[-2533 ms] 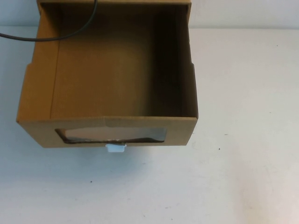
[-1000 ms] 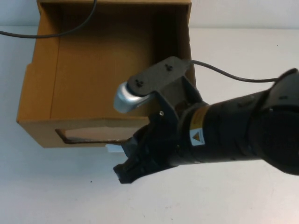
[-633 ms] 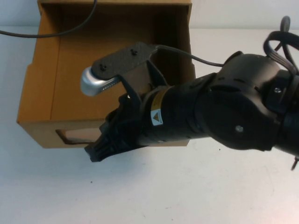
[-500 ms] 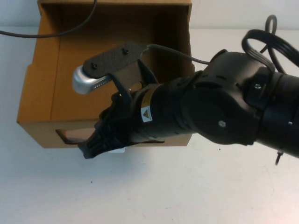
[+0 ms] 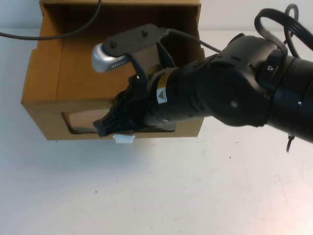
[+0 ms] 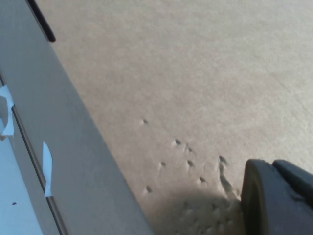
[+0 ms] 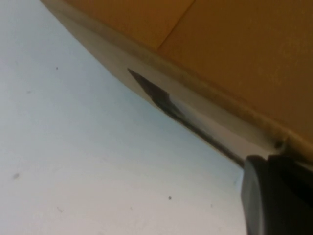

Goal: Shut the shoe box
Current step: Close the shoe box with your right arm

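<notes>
At the back of the white surface, left of centre, I see the open brown cardboard shoe box, light and flimsy, best pushed on its windowed front panel, where my right gripper presses, fingers' state hidden; left gripper likewise unclear.

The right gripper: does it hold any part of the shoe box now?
It cannot be told. The right gripper is against the shoe box front panel, above the white tab. The left gripper is over cardboard.
</notes>
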